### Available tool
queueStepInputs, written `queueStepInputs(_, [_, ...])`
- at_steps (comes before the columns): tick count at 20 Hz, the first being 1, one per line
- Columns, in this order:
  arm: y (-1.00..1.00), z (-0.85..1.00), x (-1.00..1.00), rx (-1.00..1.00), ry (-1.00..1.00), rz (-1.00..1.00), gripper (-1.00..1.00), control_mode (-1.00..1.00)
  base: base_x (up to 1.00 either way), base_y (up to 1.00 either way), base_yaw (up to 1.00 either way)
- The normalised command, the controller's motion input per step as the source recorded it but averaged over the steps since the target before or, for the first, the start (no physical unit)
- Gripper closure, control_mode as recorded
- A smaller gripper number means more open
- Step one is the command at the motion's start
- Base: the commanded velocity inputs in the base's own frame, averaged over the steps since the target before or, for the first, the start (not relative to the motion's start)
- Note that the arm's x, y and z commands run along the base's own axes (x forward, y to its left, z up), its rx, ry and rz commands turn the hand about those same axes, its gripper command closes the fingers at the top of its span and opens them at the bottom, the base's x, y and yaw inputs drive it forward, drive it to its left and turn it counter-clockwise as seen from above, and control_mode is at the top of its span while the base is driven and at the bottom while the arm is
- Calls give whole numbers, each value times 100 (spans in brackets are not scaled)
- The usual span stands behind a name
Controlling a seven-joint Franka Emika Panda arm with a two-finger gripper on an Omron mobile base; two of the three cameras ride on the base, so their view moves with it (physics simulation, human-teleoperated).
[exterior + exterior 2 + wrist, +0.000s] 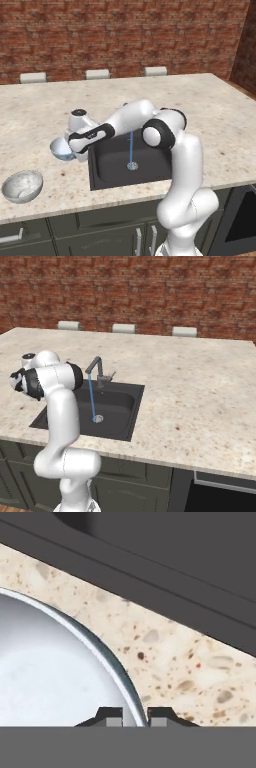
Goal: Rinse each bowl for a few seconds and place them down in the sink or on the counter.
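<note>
While a thin blue stream of water (131, 147) runs from the dark angular faucet (96, 369) onto the round silver drain (132, 166) of the square matte black sink (112, 170), the gripper (135, 718) sits at the glossy pale blue bowl with white inside (60, 149), on the beige speckled stone counter (220, 120) just left of the sink. Its fingertips (113, 717) straddle the bowl's rim with a narrow gap, one inside, one outside. The mottled grey-white speckled bowl (22, 186) stands upright on the counter, nearer and further left, apart from the blue bowl.
</note>
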Motion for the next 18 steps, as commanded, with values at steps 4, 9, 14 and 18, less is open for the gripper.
queueStepInputs(4, [26, -29, 24, 0, 0, 0, 100, -100, 0, 0, 0])
queueStepInputs(9, [26, -28, 20, 0, 0, 0, -100, -100, 0, 0, 0])
queueStepInputs(14, [7, -7, 11, -2, 0, 0, -100, -100, 0, 0, 0])
queueStepInputs(18, [2, 13, 0, -1, -1, 0, -100, -100, 0, 0, 0])
